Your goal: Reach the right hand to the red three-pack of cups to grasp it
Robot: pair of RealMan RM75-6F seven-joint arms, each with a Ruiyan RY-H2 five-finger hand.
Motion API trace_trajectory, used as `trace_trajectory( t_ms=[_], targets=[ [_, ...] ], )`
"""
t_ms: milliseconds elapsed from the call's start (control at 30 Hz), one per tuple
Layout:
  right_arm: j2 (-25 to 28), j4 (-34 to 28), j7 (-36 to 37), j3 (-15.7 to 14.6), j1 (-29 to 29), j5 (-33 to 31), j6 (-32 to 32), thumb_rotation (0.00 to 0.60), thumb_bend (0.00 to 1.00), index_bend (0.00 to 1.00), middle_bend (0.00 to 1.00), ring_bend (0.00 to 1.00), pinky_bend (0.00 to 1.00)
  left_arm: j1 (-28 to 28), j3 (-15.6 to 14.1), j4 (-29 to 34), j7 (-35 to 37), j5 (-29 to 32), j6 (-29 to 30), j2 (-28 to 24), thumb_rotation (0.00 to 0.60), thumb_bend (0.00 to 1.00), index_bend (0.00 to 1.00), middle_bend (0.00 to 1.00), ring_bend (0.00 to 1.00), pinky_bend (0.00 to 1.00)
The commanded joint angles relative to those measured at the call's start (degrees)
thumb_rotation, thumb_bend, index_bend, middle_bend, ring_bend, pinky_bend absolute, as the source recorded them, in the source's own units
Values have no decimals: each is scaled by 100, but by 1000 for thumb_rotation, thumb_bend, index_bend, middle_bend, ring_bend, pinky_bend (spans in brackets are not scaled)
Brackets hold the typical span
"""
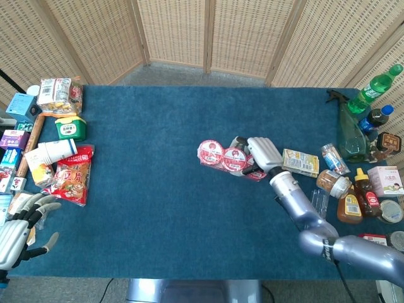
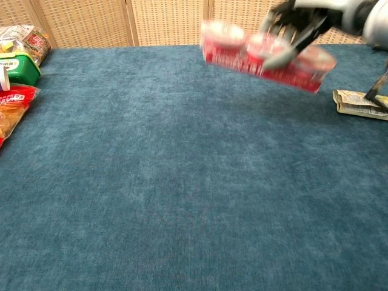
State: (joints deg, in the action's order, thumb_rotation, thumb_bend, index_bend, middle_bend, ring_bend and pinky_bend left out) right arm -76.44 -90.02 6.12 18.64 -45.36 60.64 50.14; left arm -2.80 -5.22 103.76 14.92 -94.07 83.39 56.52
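The red three-pack of cups (image 1: 222, 158) (image 2: 260, 54) hangs in the air above the blue cloth, tilted with its right end lower. My right hand (image 1: 262, 153) (image 2: 297, 21) grips it at the right end, fingers curled over the rightmost cups. The pack is motion-blurred in the chest view. My left hand (image 1: 19, 227) rests at the table's near left corner, fingers spread, holding nothing. It does not show in the chest view.
Snack bags, boxes and a green tub (image 1: 69, 128) crowd the left edge. Bottles, jars and a yellow packet (image 1: 300, 162) (image 2: 357, 103) stand at the right. A wicker screen (image 1: 208, 31) closes the back.
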Motion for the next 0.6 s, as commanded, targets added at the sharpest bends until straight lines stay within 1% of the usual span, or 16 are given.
trace_trajectory(
  t_ms=[33, 167, 267, 400, 600],
  targets=[
    [621, -812, 486, 355, 413, 42, 474, 600, 84, 677, 1000, 813, 841, -1, -9, -10, 8, -24, 6, 11, 600, 434, 240, 167, 0, 0],
    [959, -1256, 841, 587, 605, -1, 648, 600, 85, 676, 1000, 814, 841, 14, -17, -31, 44, -66, 60, 19, 600, 434, 240, 167, 0, 0],
    [1159, -1442, 1053, 668, 691, 45, 643, 600, 85, 675, 1000, 813, 841, 20, -23, -39, 52, -96, 91, 12, 600, 434, 240, 167, 0, 0],
    [1269, -1527, 1153, 669, 734, 71, 610, 600, 85, 674, 1000, 813, 841, 25, -31, -38, 59, -114, 110, 9, 600, 435, 240, 167, 0, 0],
    [1241, -1488, 1205, 598, 721, 122, 555, 600, 86, 674, 1000, 813, 841, 39, -43, -22, 36, -137, 145, -11, 600, 435, 240, 167, 0, 0]
  ],
)
